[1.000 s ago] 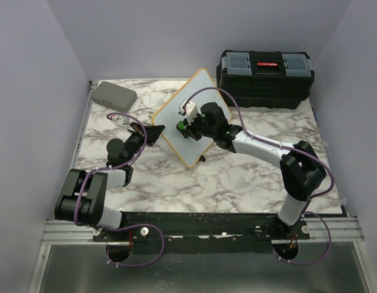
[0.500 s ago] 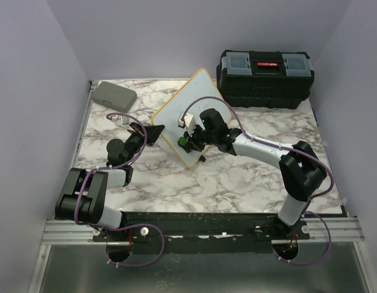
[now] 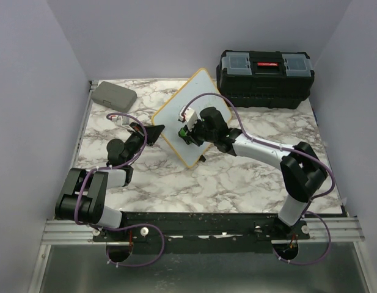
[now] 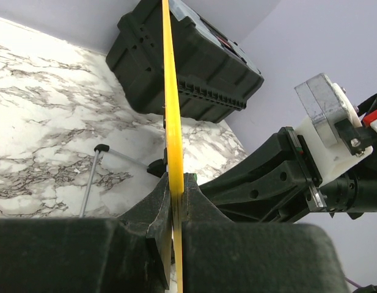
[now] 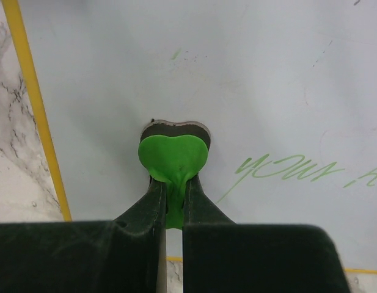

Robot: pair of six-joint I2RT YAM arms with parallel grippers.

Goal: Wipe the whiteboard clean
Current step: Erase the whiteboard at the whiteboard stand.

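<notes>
The whiteboard (image 3: 179, 122), white with a yellow frame, stands tilted on the marble table. My left gripper (image 3: 156, 132) is shut on its left edge; in the left wrist view the yellow frame (image 4: 171, 110) runs up from between the fingers (image 4: 153, 213). My right gripper (image 3: 188, 129) is shut on a green heart-shaped eraser (image 5: 172, 155), whose dark pad presses against the board face (image 5: 237, 79). Green handwriting (image 5: 286, 170) remains on the board to the right of the eraser, with a faint green trace (image 5: 176, 55) above it.
A black toolbox (image 3: 264, 78) stands at the back right, close behind the board. A flat grey case (image 3: 113, 95) lies at the back left. A thin black-tipped rod (image 4: 93, 177) lies on the table behind the board.
My right gripper with the eraser has slid down the board face and come partly back up. The left arm and the board have stayed in place.
</notes>
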